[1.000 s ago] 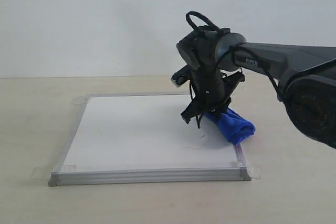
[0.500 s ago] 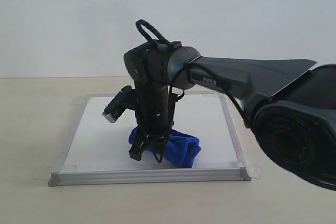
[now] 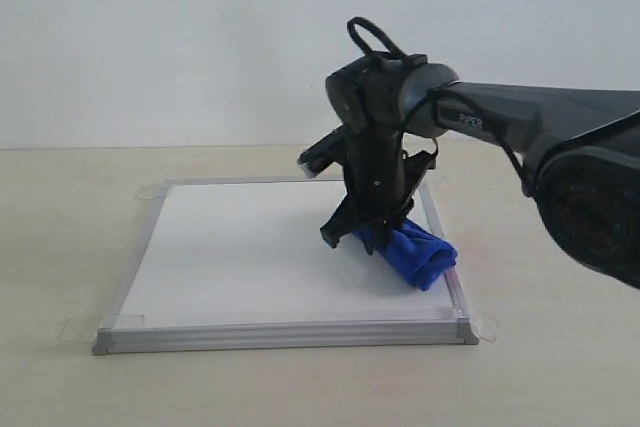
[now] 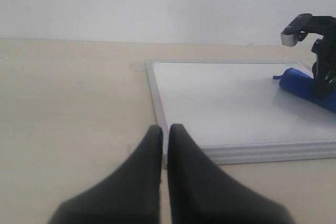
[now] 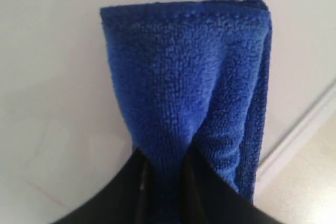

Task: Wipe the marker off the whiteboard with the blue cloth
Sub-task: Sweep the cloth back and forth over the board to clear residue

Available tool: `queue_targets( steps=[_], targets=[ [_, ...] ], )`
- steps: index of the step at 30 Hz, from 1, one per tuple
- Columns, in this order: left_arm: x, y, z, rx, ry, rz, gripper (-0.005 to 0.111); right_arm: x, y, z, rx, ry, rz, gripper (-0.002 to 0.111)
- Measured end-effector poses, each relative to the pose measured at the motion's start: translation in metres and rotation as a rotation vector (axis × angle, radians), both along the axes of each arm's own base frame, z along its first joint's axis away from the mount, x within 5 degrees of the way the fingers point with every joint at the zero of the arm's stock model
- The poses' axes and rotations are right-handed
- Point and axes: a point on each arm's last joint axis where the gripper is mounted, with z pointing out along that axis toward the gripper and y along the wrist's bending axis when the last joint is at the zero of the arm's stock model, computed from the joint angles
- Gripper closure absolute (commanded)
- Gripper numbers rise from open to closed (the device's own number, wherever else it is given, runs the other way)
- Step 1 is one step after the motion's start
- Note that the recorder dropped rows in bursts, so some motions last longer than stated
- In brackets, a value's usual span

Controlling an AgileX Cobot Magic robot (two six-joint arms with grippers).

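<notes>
The whiteboard (image 3: 240, 247) lies flat on a pale table (image 3: 560, 387). Closest to us is its front edge, a silver frame (image 3: 280, 335). Clear tape tabs (image 3: 487, 327) stick out at the corners. Behind the frame the board is white and plain.

A bit further back, on the right side of the board, sits the blue cloth (image 3: 415, 255). It is a soft, fuzzy bundle. It rests on the board, just beside the right edge of the frame.

The right gripper (image 3: 365, 235) points down onto the left end of the cloth. In the right wrist view its two black fingers (image 5: 139, 187) pinch a fold of the cloth between them. Past the tips the cloth runs on in a folded strip over the board.

The big black arm (image 3: 540, 117) reaches in from the right, above the table. Further back is the far edge of the board, and then a plain white wall (image 3: 150, 47).

The left gripper (image 4: 164, 130) shows only in its own camera. Its two dark fingers are pressed close together, with just a thin slit between them and nothing in it. They sit near a corner of the board's frame, with the table behind them. Far across the board in that view are the cloth and the right gripper.
</notes>
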Motion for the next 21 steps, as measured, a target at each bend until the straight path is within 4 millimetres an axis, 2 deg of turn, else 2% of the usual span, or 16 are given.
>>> queue_targets(
  steps=[3,11,18,21],
  targets=[
    [0.0,0.0,0.0,0.0,0.0,0.0,0.103,0.007,-0.013,0.0,0.014,0.002,-0.061,0.108],
    [0.0,0.0,0.0,0.0,0.0,0.0,0.103,0.0,-0.002,-0.003,0.05,0.046,0.023,0.108],
    [0.0,0.0,0.0,0.0,0.0,0.0,0.103,-0.039,0.024,0.001,0.036,0.109,0.168,0.108],
    [0.0,0.0,0.0,0.0,0.0,0.0,0.103,-0.056,0.027,0.0,0.031,0.154,0.201,0.108]
  ],
)
